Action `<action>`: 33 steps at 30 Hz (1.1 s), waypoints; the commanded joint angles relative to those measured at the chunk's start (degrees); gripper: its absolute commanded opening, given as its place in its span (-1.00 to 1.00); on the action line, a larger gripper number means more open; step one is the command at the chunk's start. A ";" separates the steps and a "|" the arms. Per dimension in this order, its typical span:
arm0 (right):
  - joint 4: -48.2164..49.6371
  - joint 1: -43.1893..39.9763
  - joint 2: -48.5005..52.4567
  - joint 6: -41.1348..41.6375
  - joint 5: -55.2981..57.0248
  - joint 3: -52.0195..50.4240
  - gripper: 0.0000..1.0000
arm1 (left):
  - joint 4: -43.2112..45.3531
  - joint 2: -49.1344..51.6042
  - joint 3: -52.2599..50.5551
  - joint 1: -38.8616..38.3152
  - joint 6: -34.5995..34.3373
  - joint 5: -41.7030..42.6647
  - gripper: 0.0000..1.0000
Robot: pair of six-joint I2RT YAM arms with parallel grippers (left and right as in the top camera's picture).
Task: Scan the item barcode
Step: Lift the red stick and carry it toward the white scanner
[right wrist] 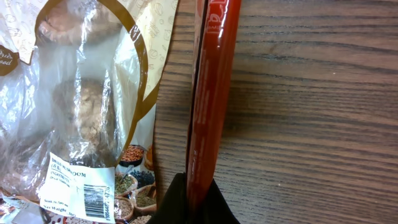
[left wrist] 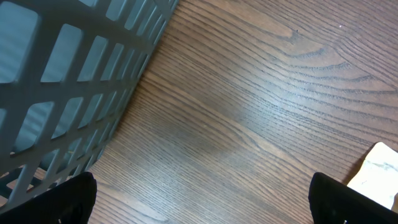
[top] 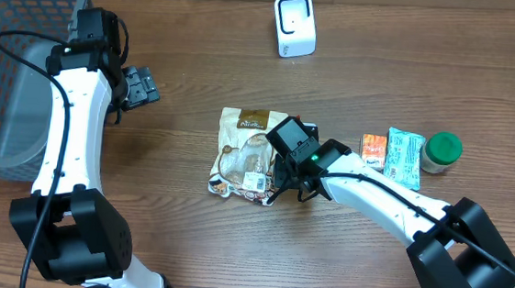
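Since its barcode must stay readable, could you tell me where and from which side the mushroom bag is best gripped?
Probably the flat printed header at the far end of the mushroom bag, coming from above: it lies flat, and its barcode label sits near the opposite end, so the jaws would leave it uncovered.

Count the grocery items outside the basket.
5: a dried mushroom bag at centre, a red packet pinched edge-on in the right gripper beside it, and an orange packet, a teal packet and a green-lidded jar at the right. The basket could hide more.
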 commanded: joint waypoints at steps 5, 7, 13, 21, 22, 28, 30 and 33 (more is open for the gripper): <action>0.35 0.31 -0.72 0.24 0.90 -0.28 -0.93 | 0.02 -1.49 0.90 -0.39 1.05 0.22 1.00; 0.28 0.31 -0.72 0.26 0.70 -0.28 -0.93 | 0.02 -1.49 0.90 -0.39 1.05 0.22 1.00; -1.03 0.31 -0.72 0.24 0.79 -0.28 -0.93 | 0.02 -1.49 0.90 -0.39 1.05 0.22 1.00; -0.09 0.31 -0.72 0.24 0.76 -0.28 -0.93 | 0.02 -1.49 0.90 -0.39 1.05 0.22 1.00; -0.09 0.31 -0.72 0.24 0.76 -0.28 -0.92 | 0.02 -1.49 0.90 -0.39 1.05 0.22 1.00; -0.24 0.13 -0.85 -2.89 0.76 -0.02 -0.93 | 0.02 -1.49 0.90 -0.39 1.05 0.22 1.00; -0.76 -0.24 -1.20 -4.07 0.74 0.59 -0.93 | 0.02 -1.49 0.90 -0.39 1.05 0.22 1.00; -2.67 -1.44 -2.23 -6.29 0.76 1.84 -0.93 | 0.02 -1.49 0.90 -0.39 1.05 0.22 1.00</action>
